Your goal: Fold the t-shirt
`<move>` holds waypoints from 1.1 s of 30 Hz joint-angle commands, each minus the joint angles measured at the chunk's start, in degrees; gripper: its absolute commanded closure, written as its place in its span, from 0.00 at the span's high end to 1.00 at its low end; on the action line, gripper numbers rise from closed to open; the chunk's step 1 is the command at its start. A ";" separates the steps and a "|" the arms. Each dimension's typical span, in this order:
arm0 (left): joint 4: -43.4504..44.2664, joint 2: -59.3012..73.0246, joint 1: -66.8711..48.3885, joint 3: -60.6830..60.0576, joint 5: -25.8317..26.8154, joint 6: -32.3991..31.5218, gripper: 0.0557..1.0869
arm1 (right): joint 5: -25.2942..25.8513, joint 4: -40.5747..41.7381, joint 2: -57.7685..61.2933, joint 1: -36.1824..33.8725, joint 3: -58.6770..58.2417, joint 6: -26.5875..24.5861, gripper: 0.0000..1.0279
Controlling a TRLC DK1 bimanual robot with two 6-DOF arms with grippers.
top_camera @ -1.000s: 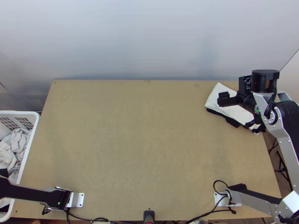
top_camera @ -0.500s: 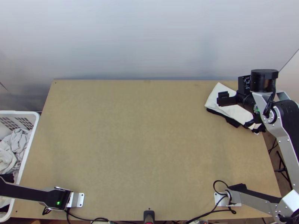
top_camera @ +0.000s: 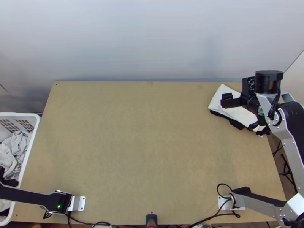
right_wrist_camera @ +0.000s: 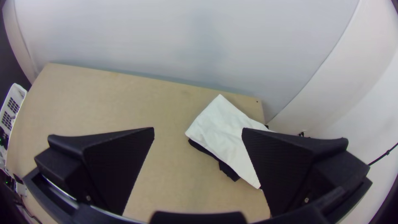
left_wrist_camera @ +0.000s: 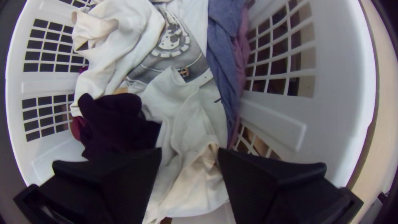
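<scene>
Past the surface at nine o'clock, the left gripper, partly open, and empty like the right gripper, might grab two jumbled clothes.

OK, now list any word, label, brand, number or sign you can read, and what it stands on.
No text is readable.
Black boxy part on the right arm's wrist: small white marks, too small to read.
Grey-and-white printed cloth in the white plastic basket: a picture, no words I can make out.
</scene>
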 commanded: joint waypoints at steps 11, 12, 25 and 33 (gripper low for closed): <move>3.68 3.29 0.46 -0.54 0.08 -0.86 0.17 | -0.01 -0.04 0.18 -0.05 -0.41 0.13 0.95; 4.04 3.29 0.46 -0.54 0.08 -0.86 0.13 | -0.01 -0.04 0.18 -0.05 -0.50 0.13 0.95; -2.64 -2.51 0.02 0.60 2.37 -2.53 0.04 | -0.01 -0.21 -0.08 0.04 -0.85 0.13 0.95; -10.90 -8.93 -0.06 0.07 4.21 -2.18 0.04 | -0.10 -0.21 -0.08 0.30 -1.29 0.31 0.95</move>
